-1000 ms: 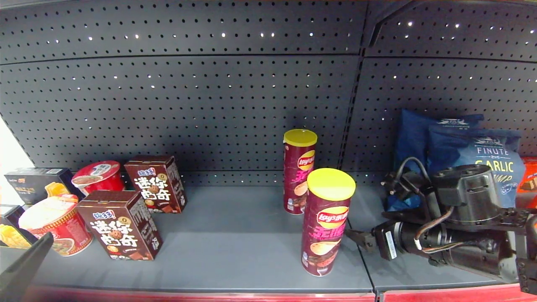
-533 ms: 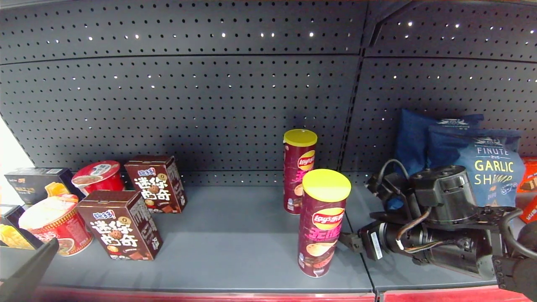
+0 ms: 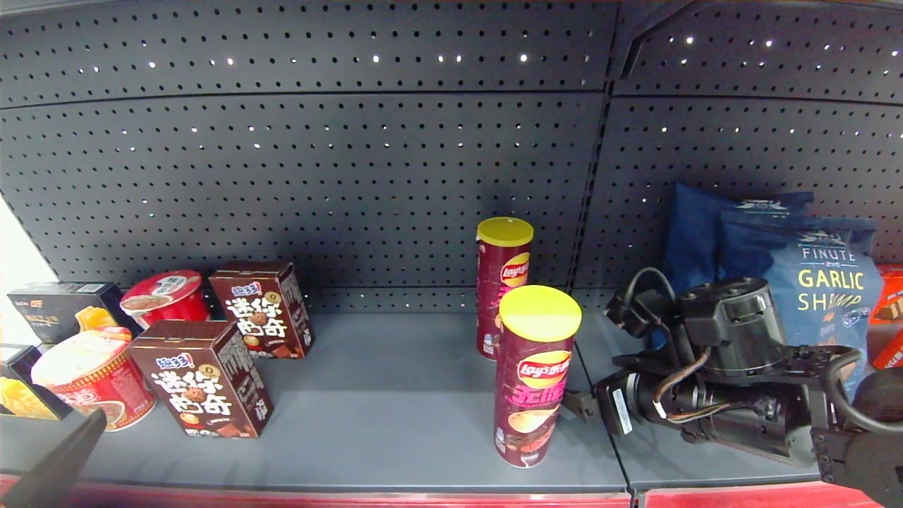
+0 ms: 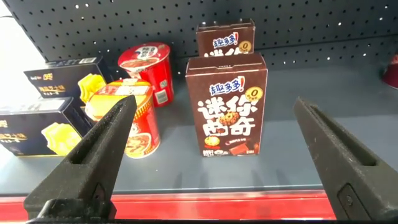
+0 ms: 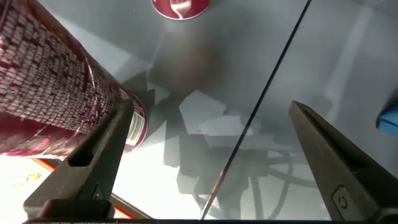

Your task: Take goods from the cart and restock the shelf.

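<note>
The right gripper (image 5: 210,109) gapes wide, holding nothing, one finger just beside the near chip can (image 3: 532,377), which stands upright near the front edge of the shelf (image 3: 395,395), before a second can (image 3: 503,286).

Two maroon cans with yellow lids stand upright on the grey shelf (image 3: 395,395). The front can (image 3: 534,381) is near the shelf's edge and the rear can (image 3: 503,289) is close behind it, by the pegboard (image 3: 317,176). The right hand (image 3: 580,407) lies low over the shelf, its tip just beside the front can's lower half. Blue bags (image 3: 804,268) stand behind that arm. Farther left sit a near box (image 3: 204,384), a far box (image 3: 264,310) and two noodle cups, one in front (image 3: 95,381) and one behind (image 3: 166,296). A finger of the left hand (image 3: 56,466) crosses the lower left corner.
</note>
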